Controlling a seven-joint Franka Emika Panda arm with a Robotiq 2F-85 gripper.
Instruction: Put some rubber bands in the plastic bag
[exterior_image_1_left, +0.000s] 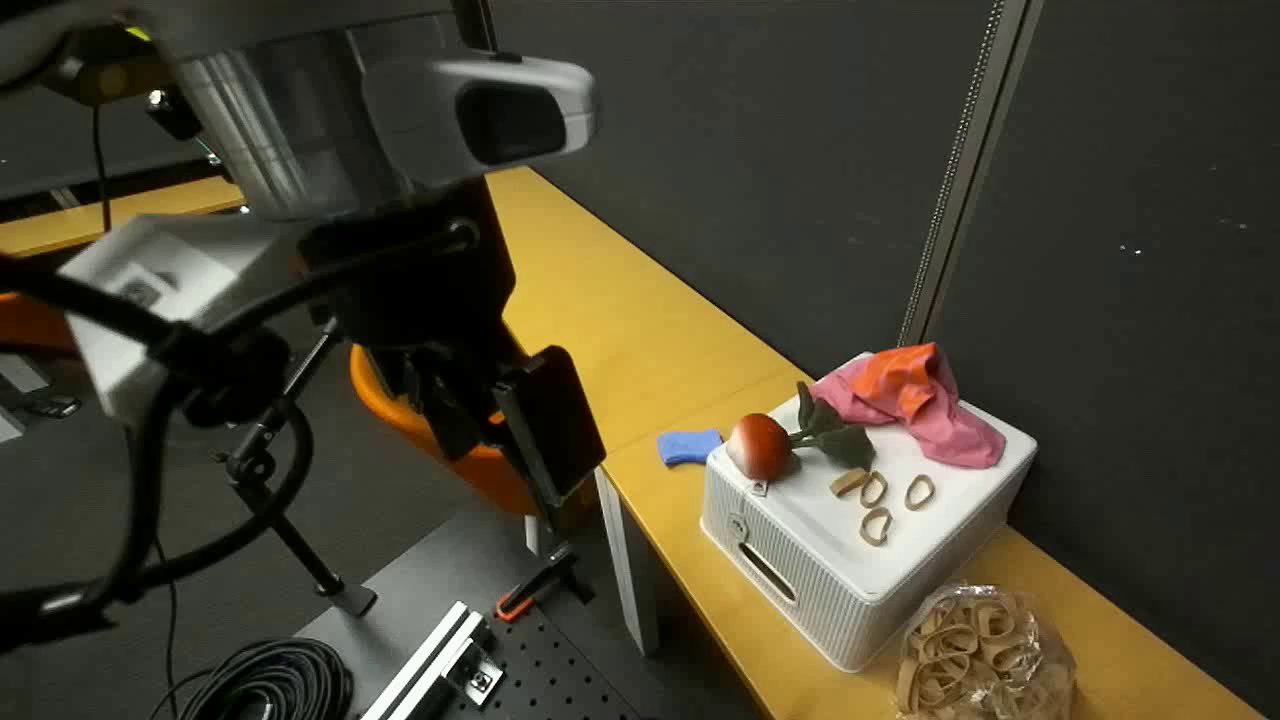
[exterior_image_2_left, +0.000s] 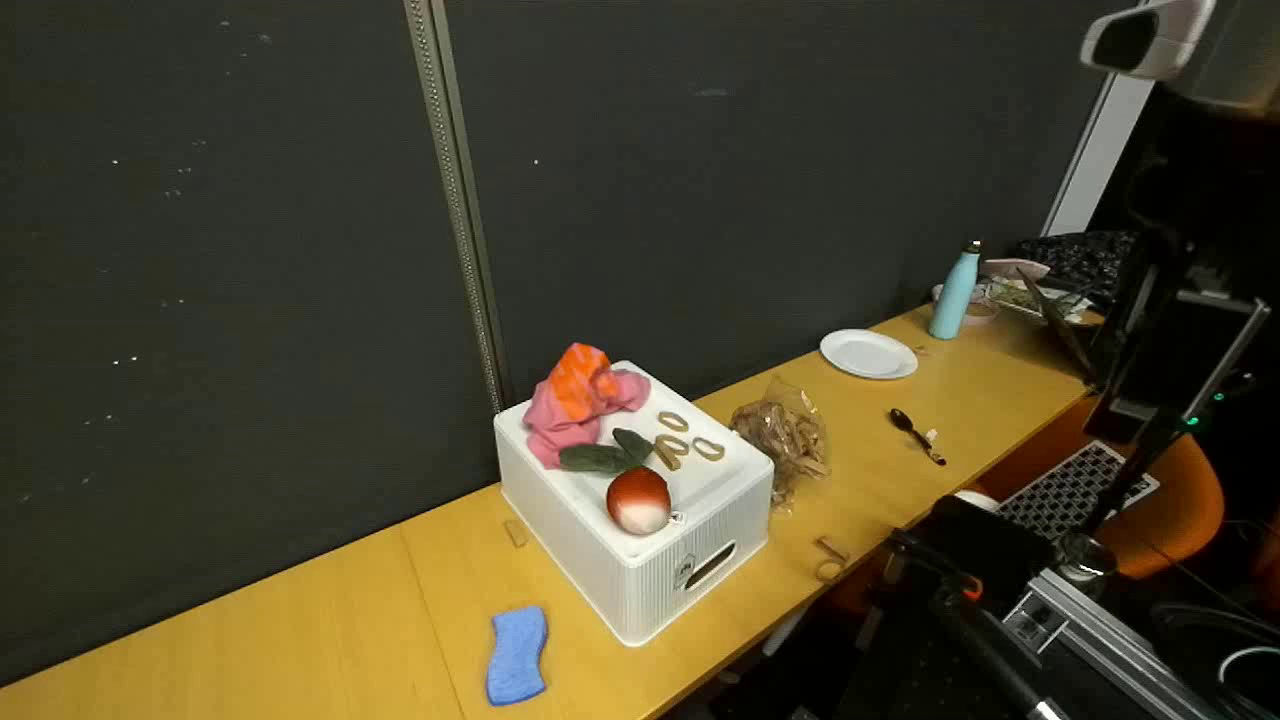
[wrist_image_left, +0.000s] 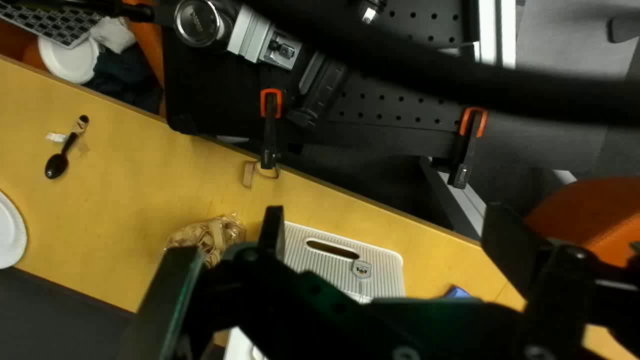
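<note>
On the table (exterior_image_1_left: 620, 330) stands a white box (exterior_image_1_left: 820, 600). The claw (exterior_image_1_left: 508, 462) hangs well apart, spread, gripping nothing. Just beside the box, the plastic bag (exterior_image_2_left: 800, 402) already holds many rubber bands (exterior_image_1_left: 948, 642); 4 loose bands (exterior_image_1_left: 848, 483) atop the box probably remain.

In an exterior view, the tabletop (exterior_image_2_left: 330, 620) carries a sponge (exterior_image_2_left: 516, 655), bottom; ribbed box (exterior_image_2_left: 650, 597), centre; rubber bands (exterior_image_2_left: 832, 548), plastic bag (exterior_image_2_left: 788, 425), spoon (exterior_image_2_left: 904, 422), plate (exterior_image_2_left: 869, 355), bottle (exterior_image_2_left: 955, 295), further right.

Rubber bands (exterior_image_2_left: 668, 458) atop white box (exterior_image_2_left: 660, 592)
</note>
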